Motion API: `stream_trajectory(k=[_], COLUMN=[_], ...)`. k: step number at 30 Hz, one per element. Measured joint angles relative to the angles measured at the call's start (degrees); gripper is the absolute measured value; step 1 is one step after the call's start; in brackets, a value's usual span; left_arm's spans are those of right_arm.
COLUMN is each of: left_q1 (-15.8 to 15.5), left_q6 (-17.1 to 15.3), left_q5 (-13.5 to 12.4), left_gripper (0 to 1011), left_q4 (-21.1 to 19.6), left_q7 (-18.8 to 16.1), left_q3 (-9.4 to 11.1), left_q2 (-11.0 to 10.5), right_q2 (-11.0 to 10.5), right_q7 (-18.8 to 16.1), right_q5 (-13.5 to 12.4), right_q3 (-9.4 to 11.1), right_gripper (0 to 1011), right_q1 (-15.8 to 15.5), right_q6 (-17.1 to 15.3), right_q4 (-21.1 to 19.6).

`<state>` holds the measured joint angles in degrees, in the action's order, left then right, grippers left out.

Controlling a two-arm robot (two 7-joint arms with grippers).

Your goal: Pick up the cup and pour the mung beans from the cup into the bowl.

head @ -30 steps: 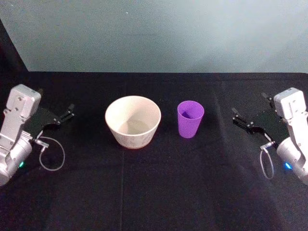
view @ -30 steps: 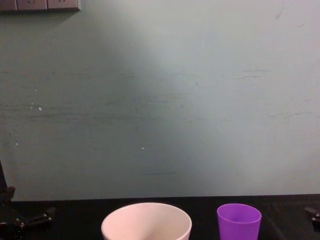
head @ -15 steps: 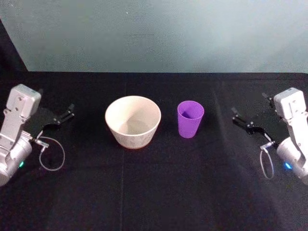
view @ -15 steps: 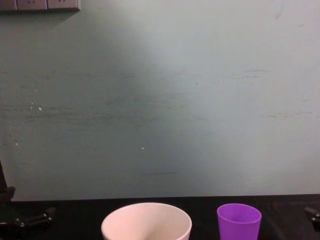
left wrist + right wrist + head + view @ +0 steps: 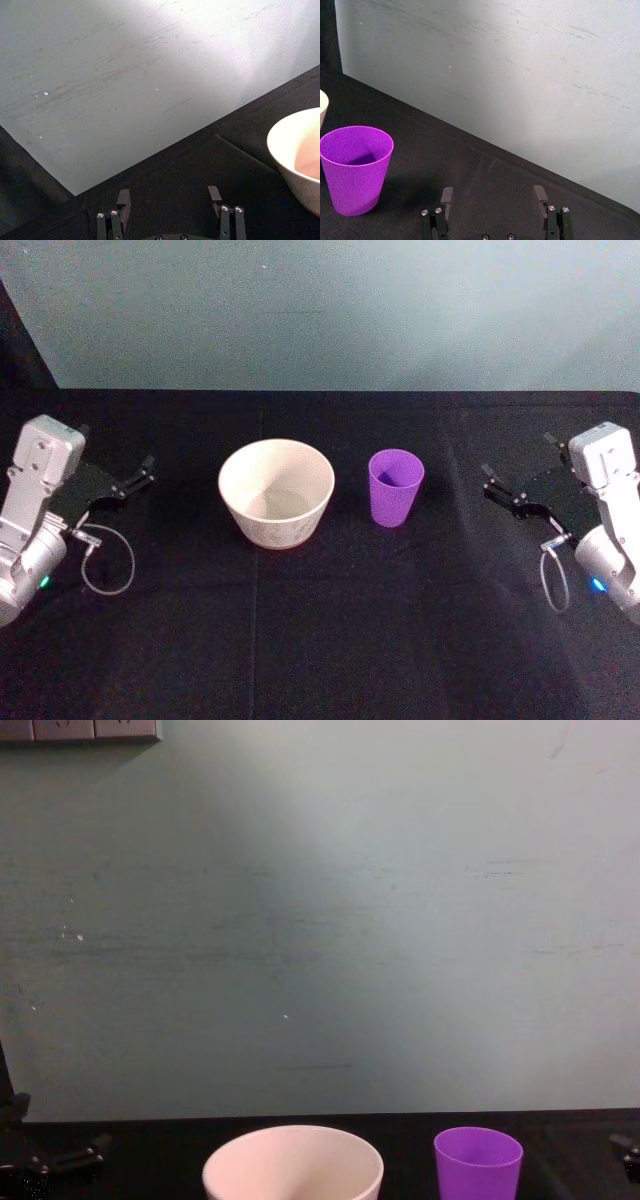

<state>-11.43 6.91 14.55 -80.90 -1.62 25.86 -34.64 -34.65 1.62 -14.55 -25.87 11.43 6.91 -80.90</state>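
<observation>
The small tapered purple plastic cup (image 5: 396,487) stands upright on the black surface (image 5: 320,640) just right of the wide cream round bowl (image 5: 277,524), apart from it and ungrasped. The bowl looks bare of beans, so I judge grasp, lift and pour all yet to do. The right pincer (image 5: 493,194) hangs well right of the bowl, beyond the cup, fingers apart. The left pincer (image 5: 168,192), likewise apart, sits well left of the bowl.

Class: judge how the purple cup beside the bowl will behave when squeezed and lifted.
The cup looks like thin plastic: probably light, and may flex under a hard squeeze. Its smooth tapered wall could slide in a grip. Standing upright on a narrower base, it would likely tip if pushed near the rim.
</observation>
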Motion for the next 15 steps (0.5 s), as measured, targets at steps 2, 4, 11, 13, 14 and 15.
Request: stream_trajectory(k=[2,4,11,13,14,15], left_q1=[0.0,0.0,0.0,0.0,0.0,0.0], left_q6=[0.0,0.0,0.0,0.0,0.0,0.0], left_q5=[0.0,0.0,0.0,0.0,0.0,0.0], left_gripper=[1000,1000,1000,1000,1000,1000], left_q4=[0.0,0.0,0.0,0.0,0.0,0.0], left_q7=[0.0,0.0,0.0,0.0,0.0,0.0], left_q3=[0.0,0.0,0.0,0.0,0.0,0.0], left_q2=[0.0,0.0,0.0,0.0,0.0,0.0], right_q2=[0.0,0.0,0.0,0.0,0.0,0.0], right_q7=[0.0,0.0,0.0,0.0,0.0,0.0], right_q5=[0.0,0.0,0.0,0.0,0.0,0.0], right_q3=[0.0,0.0,0.0,0.0,0.0,0.0], right_gripper=[1003,1003,1003,1003,1003,1003], right_q1=[0.0,0.0,0.0,0.0,0.0,0.0], right_q6=[0.0,0.0,0.0,0.0,0.0,0.0], right_q4=[0.0,0.0,0.0,0.0,0.0,0.0])
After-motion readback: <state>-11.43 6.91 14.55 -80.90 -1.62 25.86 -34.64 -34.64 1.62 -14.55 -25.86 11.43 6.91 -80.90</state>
